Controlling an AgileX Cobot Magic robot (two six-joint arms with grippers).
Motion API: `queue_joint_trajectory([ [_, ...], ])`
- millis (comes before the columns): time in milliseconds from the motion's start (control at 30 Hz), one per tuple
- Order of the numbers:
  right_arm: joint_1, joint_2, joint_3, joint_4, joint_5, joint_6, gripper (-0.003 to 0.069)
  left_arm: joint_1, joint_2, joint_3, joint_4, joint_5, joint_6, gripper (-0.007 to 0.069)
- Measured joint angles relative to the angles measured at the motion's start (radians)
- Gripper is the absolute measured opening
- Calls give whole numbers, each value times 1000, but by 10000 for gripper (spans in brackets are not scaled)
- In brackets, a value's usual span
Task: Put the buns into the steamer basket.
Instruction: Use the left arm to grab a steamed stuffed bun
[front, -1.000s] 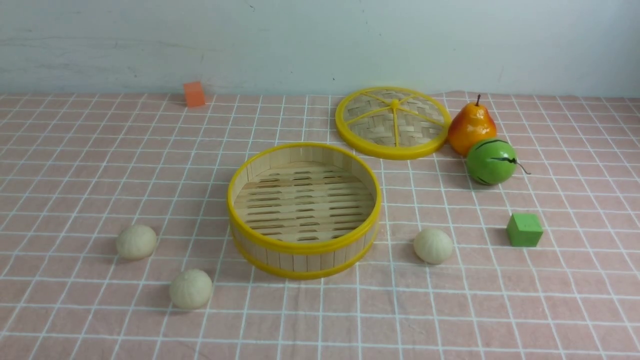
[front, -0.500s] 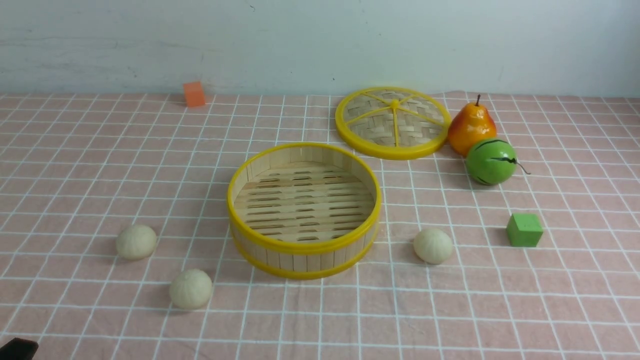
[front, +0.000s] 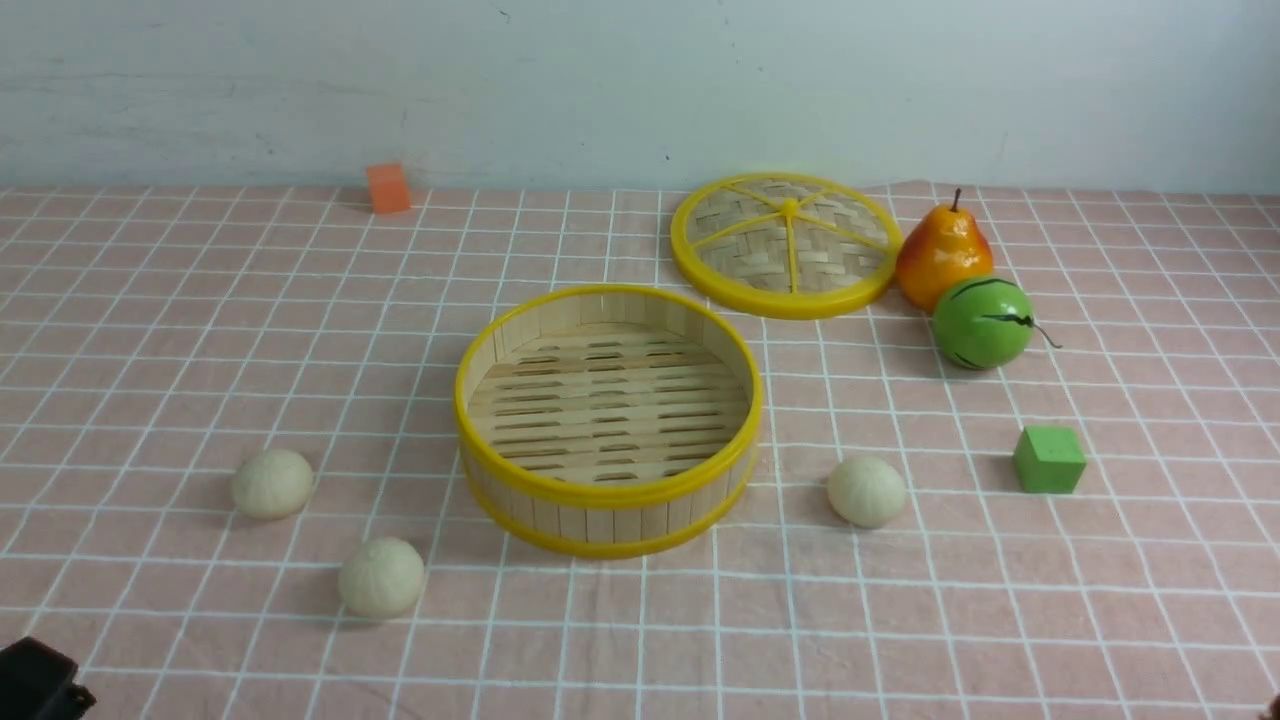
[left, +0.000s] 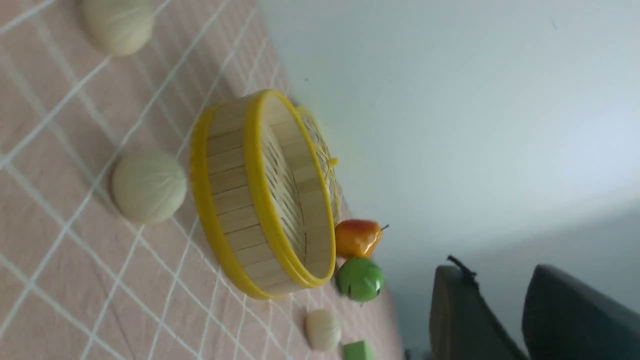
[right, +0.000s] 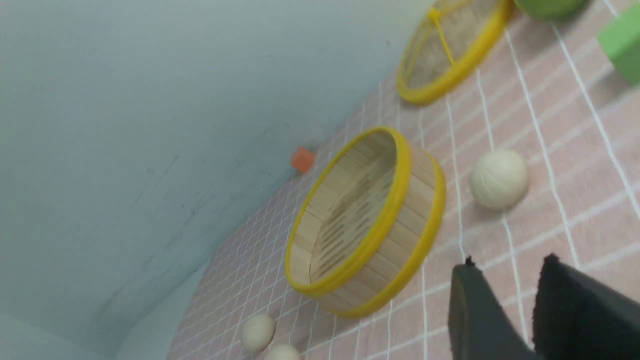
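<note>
The steamer basket (front: 608, 494) stands with nothing in it at the middle of the pink checked cloth. Two buns (front: 272, 483) (front: 381, 577) lie to its left and a third bun (front: 866, 491) lies to its right. In the front view only a black corner of my left arm (front: 35, 682) shows, at the bottom left. In the left wrist view my left gripper (left: 495, 272) is open and holds nothing, well short of the nearest bun (left: 148, 186). My right gripper (right: 507, 265) is also open with nothing in it, a short way from the right bun (right: 499, 178).
A flat woven lid (front: 785, 245) lies behind the basket at the right. Beside it are a pear (front: 943, 255) and a green striped ball (front: 982, 323). A green cube (front: 1048, 459) sits at the right, an orange cube (front: 388, 188) by the back wall.
A black part of my left arm has come up into the front view's bottom left corner. The buns, basket and other things have not moved.
</note>
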Motion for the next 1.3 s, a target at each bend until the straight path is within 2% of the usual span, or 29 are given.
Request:
queue_joint_trajectory([
  [67,0,92,-90,-29,6,-91,41,0,95,-93,48,75,77,83],
  [167,0,261,-236,-100,61,-204,-16,0,239,-214,130,176,150,-12],
  [267,0,473,-433,-207,228,-337,-19,0,417,-385,262,326,240,-14],
  [300,0,500,-459,-214,257,-353,-19,0,439,-405,271,347,252,-14],
  [367,15,615,-565,-266,384,-401,-19,0,546,-500,366,453,296,-14],
  [400,55,713,-647,-302,487,-421,-19,0,636,-565,448,528,313,-14],
  [467,98,761,-685,-322,532,-427,-18,0,683,-607,491,578,315,-14],
  [533,205,861,-748,-360,619,-431,-17,0,787,-674,583,621,307,-14],
  [600,311,918,-783,-394,672,-432,-13,0,888,-741,665,642,250,-14],
  [733,450,964,-796,-435,720,-434,-10,0,1039,-824,724,667,194,-4],
  [800,498,970,-796,-448,728,-434,-8,0,1129,-868,724,671,192,37],
  [900,527,970,-799,-450,727,-434,-5,0,1250,-920,713,656,214,150],
  [967,530,970,-800,-453,721,-434,-3,0,1329,-953,698,643,238,261],
  [1000,530,970,-800,-454,719,-434,-3,0,1344,-956,698,641,240,285],
  [1067,531,970,-800,-464,711,-434,-2,0,1437,-998,693,615,255,429],
  [1100,531,970,-800,-465,711,-435,-1,0,1444,-1000,693,615,254,439],
  [1167,531,970,-800,-470,709,-435,1,0,1532,-1038,692,586,255,542],
  [1300,531,970,-800,-474,699,-435,6,0,1651,-1093,698,544,255,586],
])
